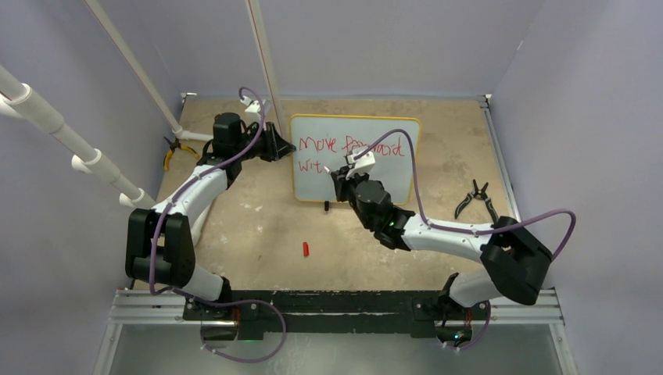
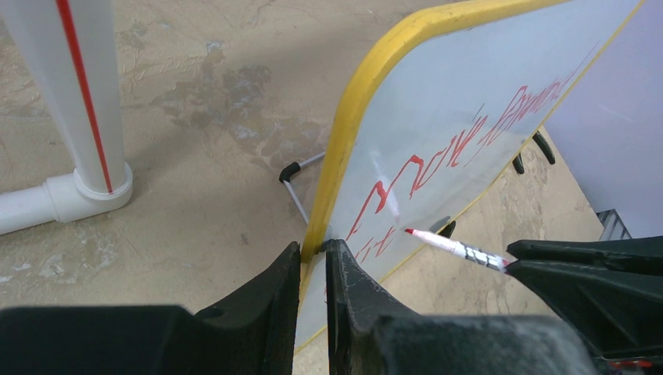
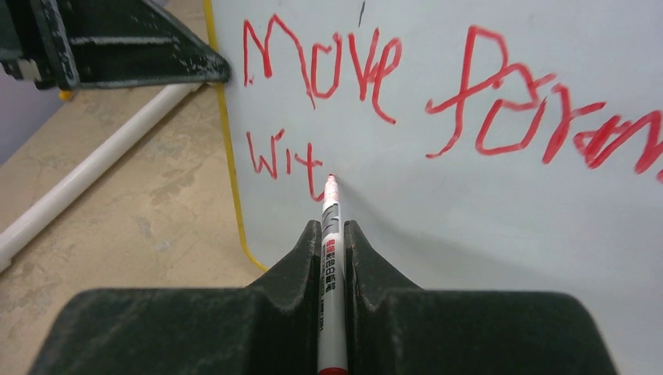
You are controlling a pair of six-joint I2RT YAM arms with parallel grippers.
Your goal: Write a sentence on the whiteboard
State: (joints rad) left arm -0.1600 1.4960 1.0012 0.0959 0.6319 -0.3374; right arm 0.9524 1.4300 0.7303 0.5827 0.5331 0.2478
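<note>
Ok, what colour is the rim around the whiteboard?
Yellow; the thin rounded rim of the small white whiteboard shows best in the left wrist view.

You are getting open table (image 1: 258, 226) on the near side of the whiteboard (image 1: 399, 176), with only a small red cap (image 1: 306, 249) lying there. The left tool (image 1: 285, 151) is clamping the board's left edge, the right tool (image 1: 338, 178) and its marker (image 3: 331, 215) are crowding its front, and white pipes (image 1: 55, 123) are fencing your far left.

The mottled tan table (image 1: 258, 211) carries the whiteboard (image 1: 313, 187), standing on its black feet towards the back. A small red cap (image 1: 306, 249) lies in front of it. Black pliers (image 1: 475, 199) lie at the right and yellow-handled pliers (image 1: 173, 152) at the left.
</note>
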